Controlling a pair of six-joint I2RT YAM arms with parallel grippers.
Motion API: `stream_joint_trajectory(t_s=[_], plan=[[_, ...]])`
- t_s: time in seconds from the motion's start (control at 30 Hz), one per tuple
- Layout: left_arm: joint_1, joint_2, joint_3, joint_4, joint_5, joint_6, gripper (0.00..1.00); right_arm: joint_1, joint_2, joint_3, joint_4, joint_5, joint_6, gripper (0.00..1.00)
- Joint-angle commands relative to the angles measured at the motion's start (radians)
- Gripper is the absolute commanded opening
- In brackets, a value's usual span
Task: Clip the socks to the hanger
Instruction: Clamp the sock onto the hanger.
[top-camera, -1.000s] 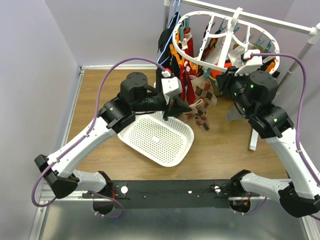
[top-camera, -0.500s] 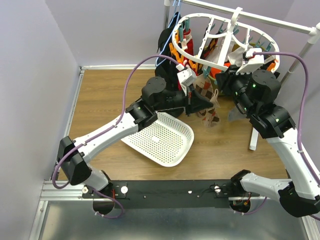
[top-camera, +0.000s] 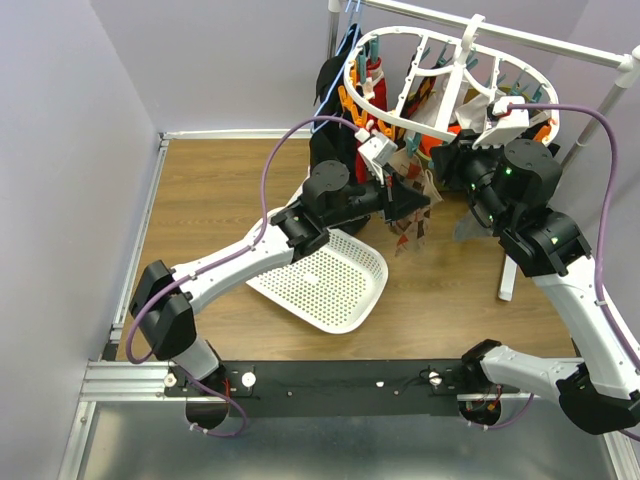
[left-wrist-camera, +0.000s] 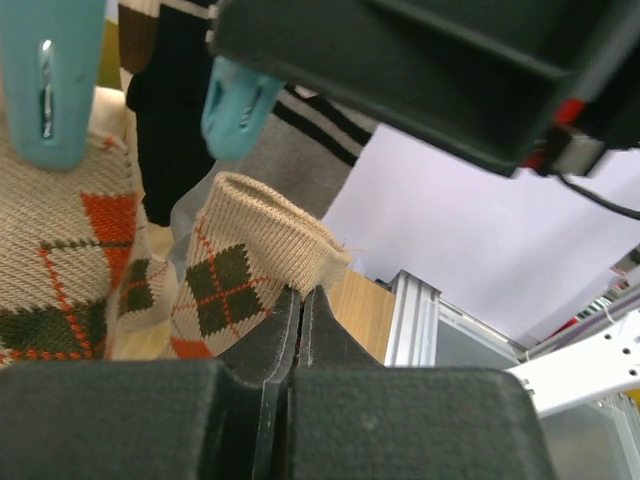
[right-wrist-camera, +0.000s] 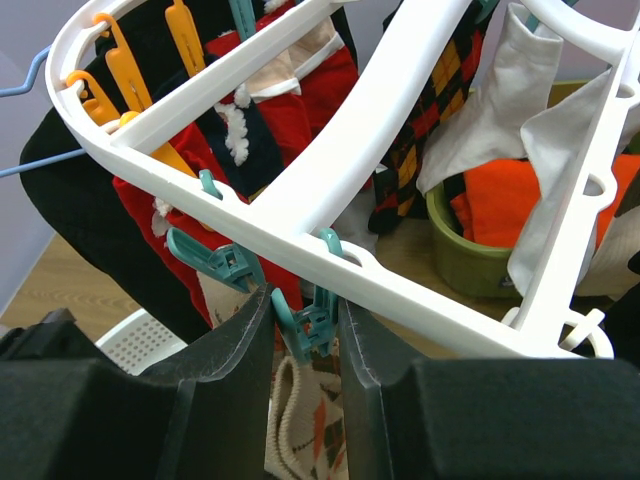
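One soft, light argyle sock (left-wrist-camera: 235, 265), judged limp and best held at its ribbed cuff, is pinched there by the left gripper (left-wrist-camera: 299, 300) beneath the hanger (right-wrist-camera: 300, 215), whose teal clip (right-wrist-camera: 312, 322) is squeezed by the right gripper (right-wrist-camera: 305, 335).

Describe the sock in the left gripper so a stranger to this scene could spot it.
Start at the large white plastic oval hanger with dangling clips; argyle socks hang beneath it. Yours is the tan knit sock with olive and orange diamonds, its cuff pinched in the left gripper. Only this one is held by black fingers.
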Motion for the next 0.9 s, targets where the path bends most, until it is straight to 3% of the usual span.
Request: stream_joint_trajectory(t_s=[0.0, 0.87], plan=[[-0.003, 0.024, 0.031, 0.052, -0.052, 0.003, 0.0, -0.001, 0.001, 0.032, 0.033, -0.016, 0.013, 0.01], [0.009, 0.061, 0.096, 0.046, -0.073, 0.029, 0.0, -0.001, -0.003, 0.02, 0.01, 0.001, 0.005, 0.01]])
